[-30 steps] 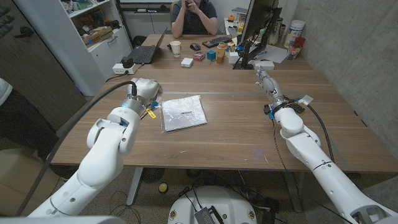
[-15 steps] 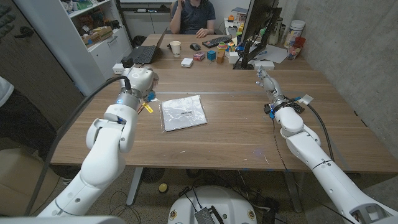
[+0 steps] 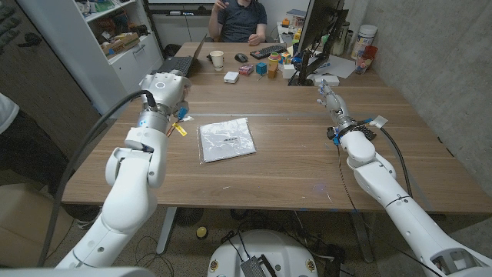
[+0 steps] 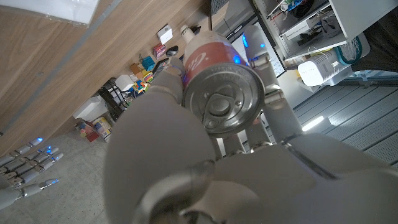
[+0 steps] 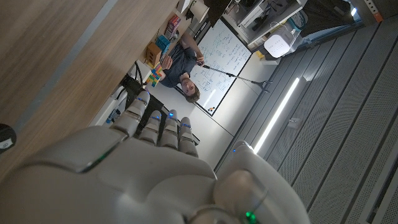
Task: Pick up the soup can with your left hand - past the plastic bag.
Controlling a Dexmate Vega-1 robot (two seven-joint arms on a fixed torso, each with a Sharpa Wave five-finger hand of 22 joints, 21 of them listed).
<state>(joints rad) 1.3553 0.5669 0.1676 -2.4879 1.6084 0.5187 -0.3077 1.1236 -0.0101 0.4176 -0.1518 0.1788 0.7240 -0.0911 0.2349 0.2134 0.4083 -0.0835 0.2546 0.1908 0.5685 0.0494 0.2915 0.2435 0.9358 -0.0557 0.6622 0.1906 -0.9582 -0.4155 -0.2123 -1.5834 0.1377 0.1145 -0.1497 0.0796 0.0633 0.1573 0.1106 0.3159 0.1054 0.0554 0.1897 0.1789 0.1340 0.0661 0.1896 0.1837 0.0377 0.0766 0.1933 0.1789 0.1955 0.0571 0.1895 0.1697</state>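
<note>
My left hand (image 3: 164, 87) is raised over the table's far left part, beyond the plastic bag (image 3: 227, 140), which lies flat near the table's middle. In the left wrist view its fingers (image 4: 273, 106) wrap a soup can (image 4: 217, 87) with a red-and-white label, the silver lid facing the camera. In the head view the hand hides the can. My right hand (image 3: 327, 96) is at the far right of the table with its fingers straight and apart, holding nothing; it also appears small in the left wrist view (image 4: 28, 165).
Along the far side of the table are a laptop (image 3: 178, 67), a paper cup (image 3: 217, 59), a small white box (image 3: 231, 77), coloured cubes (image 3: 261, 68) and a monitor (image 3: 319, 31). A person (image 3: 240, 15) sits behind it. Shelves (image 3: 123, 42) stand at the left.
My left hand has lifted, carrying the can. The right arm has stayed still. The person behind the table has moved their arms.
</note>
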